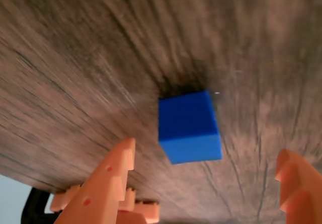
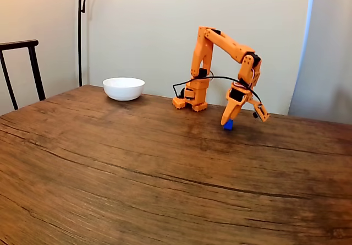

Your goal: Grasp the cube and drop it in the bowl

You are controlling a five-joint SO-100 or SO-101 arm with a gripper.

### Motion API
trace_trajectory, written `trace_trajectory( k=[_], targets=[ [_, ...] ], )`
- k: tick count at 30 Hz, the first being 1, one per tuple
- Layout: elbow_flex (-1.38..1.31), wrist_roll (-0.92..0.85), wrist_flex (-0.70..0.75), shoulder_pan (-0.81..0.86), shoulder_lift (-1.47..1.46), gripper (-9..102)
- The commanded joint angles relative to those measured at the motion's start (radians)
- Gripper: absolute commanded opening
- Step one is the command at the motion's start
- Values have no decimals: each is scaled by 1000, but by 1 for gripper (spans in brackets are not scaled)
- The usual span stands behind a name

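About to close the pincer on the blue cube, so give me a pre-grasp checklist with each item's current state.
1. Pincer open: ok, its two orange fingers stand wide apart in the wrist view.
2. Cube between the fingers: ok, it sits in the gap, nearer the left finger as the wrist view shows it.
3. Fingers touching the cube: not yet; bare table shows on both sides of it.
4. Pincer low enough: ok, in the fixed view one fingertip comes down to the cube.
5. Cube resting flat on the table: ok.
6. Bowl upright and ready: ok, it stands far to the left in the fixed view.
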Motion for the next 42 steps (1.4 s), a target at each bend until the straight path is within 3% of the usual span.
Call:
trace_trajectory(
  k=[1, 30, 36, 42],
  targets=[
    [-21, 6, 14, 3, -3, 38],
    [-21, 26, -48, 17, -106, 37],
    [-18, 26, -48, 18, -107, 26],
    [-18, 28, -48, 18, -114, 24]
  ],
)
